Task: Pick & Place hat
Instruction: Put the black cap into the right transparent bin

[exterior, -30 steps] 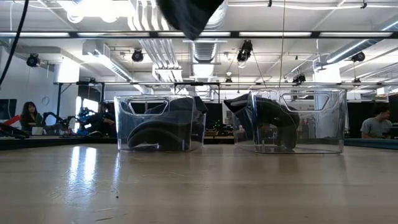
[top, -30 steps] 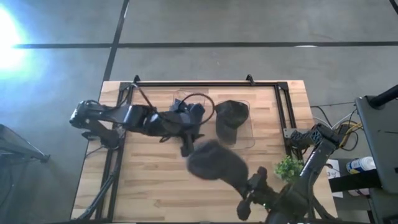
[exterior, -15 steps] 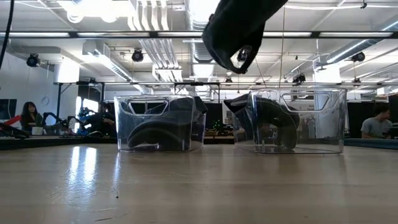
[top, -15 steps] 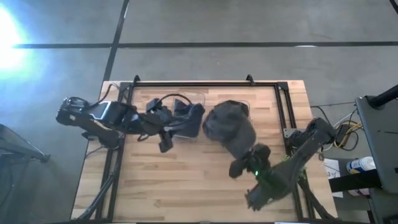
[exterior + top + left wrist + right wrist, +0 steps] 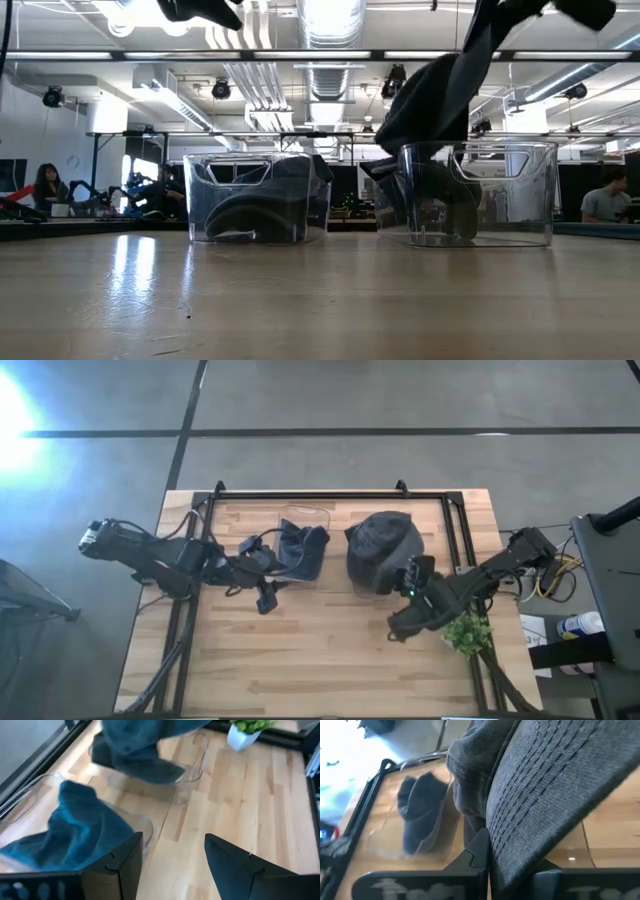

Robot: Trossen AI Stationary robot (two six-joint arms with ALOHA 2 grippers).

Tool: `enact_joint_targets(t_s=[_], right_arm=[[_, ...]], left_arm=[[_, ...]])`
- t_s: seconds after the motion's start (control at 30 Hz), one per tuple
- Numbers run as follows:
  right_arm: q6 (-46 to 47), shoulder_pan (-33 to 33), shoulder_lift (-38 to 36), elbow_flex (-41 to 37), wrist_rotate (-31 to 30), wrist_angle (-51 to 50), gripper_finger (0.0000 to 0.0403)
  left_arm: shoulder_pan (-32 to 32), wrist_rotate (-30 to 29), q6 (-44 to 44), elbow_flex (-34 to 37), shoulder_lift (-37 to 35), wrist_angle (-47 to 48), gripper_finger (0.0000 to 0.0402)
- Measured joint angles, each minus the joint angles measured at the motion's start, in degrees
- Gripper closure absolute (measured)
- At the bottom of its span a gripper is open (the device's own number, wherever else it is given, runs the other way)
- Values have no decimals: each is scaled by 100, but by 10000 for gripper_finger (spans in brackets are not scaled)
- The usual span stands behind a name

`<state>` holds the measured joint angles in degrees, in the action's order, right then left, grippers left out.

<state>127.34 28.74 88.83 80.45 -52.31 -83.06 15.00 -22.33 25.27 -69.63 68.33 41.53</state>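
Clearly the placing step: in the high view the right gripper [image 5: 408, 588] is clamped shut on the brim of a dark grey hat [image 5: 382, 540], which hangs over the right clear bin [image 5: 352, 582] at the table's far middle, while the left gripper [image 5: 262, 598] sits just near of the left clear bin [image 5: 322, 518], jaws half open and carrying nothing; a blue-grey hat [image 5: 298, 548] already lies in that left bin. Low view: the held hat [image 5: 440, 95] droops from above with its lower edge about at the rim of the right bin [image 5: 478, 195], which already has a dark hat [image 5: 435, 205] inside; the left bin [image 5: 255, 198] holds its own dark cap too. Left wrist view: two dark fingers [image 5: 125, 862] stand well apart over bare wood, the blue hat [image 5: 82, 827] beside them, the held hat [image 5: 142, 755] farther off above its bin, a small potted plant [image 5: 245, 730] beyond. Right wrist view: the ribbed brim [image 5: 555, 785] is pinched between the fingers, bin below. Next move, I'd judge: lower the hat a bit further into the right bin, then release; hat could catch on the rim.
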Motion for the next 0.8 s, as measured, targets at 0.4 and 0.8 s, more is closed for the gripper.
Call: enact_joint_targets(t_s=[0.4, 0.8], right_arm=[[-43, -71, -349, -1831, 96, 3044, 376], [-631, -62, -333, -1847, 1600, 3230, 271]], left_arm=[[-240, 630, 22, 702, 55, -1258, 195], [-437, 675, 38, 711, 132, -1368, 195]])
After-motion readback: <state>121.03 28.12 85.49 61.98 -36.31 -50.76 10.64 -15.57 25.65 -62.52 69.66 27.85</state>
